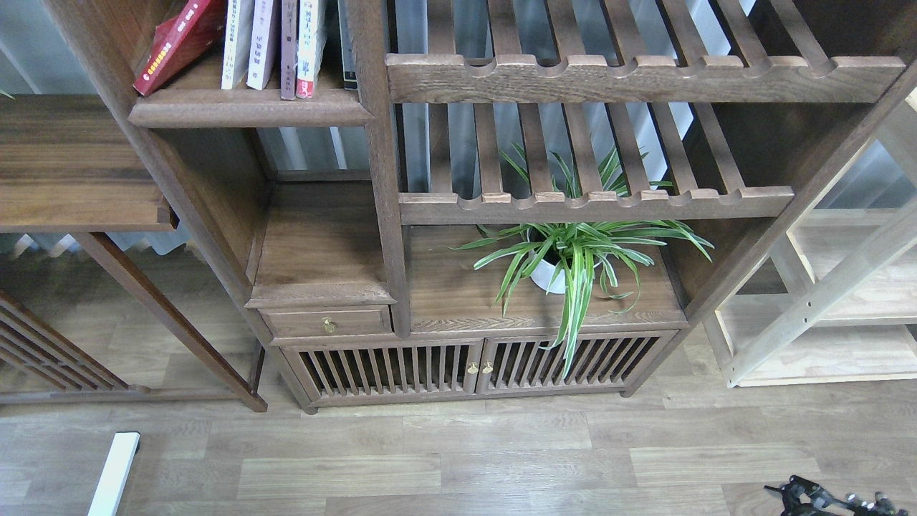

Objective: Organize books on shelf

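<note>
The shelf (247, 109) is a dark brown board with a thick rounded lip at the top left. On it a red book with a yellow title (175, 44) leans right. A pale lavender-white book (263, 43) stands upright beside it, among other upright white and brown spines (288, 46). No yellow-green cover shows. My left gripper is out of view. Only the top of my right gripper (824, 500) shows at the bottom right edge, low over the floor and far from the shelf. Its fingers cannot be told apart.
Slatted racks with notched rails (594, 204) fill the cabinet's right side. A potted spider plant (566, 261) stands below them. A small drawer (326, 322) and slatted doors (473, 369) sit underneath. Pale wood shelving (824, 287) stands on the right, and a white bar (114, 473) lies on the floor.
</note>
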Controlling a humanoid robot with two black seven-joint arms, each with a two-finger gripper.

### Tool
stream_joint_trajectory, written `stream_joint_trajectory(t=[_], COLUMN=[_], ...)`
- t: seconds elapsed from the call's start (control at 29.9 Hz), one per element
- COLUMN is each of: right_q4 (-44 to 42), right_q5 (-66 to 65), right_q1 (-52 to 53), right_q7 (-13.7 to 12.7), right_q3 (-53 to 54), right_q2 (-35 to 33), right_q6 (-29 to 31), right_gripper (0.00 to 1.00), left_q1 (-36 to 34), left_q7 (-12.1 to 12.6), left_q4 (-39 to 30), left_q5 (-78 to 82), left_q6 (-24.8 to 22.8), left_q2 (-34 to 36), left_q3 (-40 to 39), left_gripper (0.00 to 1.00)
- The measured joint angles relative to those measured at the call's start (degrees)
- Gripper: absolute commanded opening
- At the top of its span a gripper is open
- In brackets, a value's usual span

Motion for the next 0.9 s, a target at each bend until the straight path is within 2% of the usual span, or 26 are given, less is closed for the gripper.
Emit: stream_joint_trajectory(t=[0.17, 0.33, 0.43, 0.5, 0.67, 0.9], right_q4=[-5.62, -6.80, -6.81, -6.81, -6.81, -6.81], right_q5=[2.07, 5.32, 8.99, 12.07, 16.49, 18.94], right_q1=[-2.37, -3.75, -3.98, -4.13, -4.52, -7.96], right_q7=[0.00, 0.00, 0.00, -0.17, -2.90, -6.86], right_q3=[-0.03, 0.14, 0.31, 0.44, 0.66, 0.80], right_q2=[4.39, 8.37, 10.73, 12.00, 14.30, 15.88], right_q6=[0.31, 0.15, -0.19, -0.38, -0.59, -0.45], right_gripper=[1.00, 1.00, 1.00, 1.00, 1.00, 1.00], left_q1=[2.57, 4.64, 4.95, 4.97, 4.94, 4.92], left_q7=[1.20, 4.82, 7.95, 10.04, 15.46, 19.67], left_q4=[16.06, 32.53, 38.83, 40.70, 41.73, 41.80], left_q5=[-2.48, -3.92, -4.42, -5.58, -7.23, -8.14], left_q6=[-0.75, -0.96, -0.99, -0.99, -0.90, -1.01], left_q2=[-10.93, -23.02, -26.80, -27.37, -27.60, -27.61], left_q3=[-0.01, 0.09, -0.39, -2.00, -7.37, -13.47], left_gripper=[0.89, 0.89, 0.89, 0.89, 0.88, 0.87])
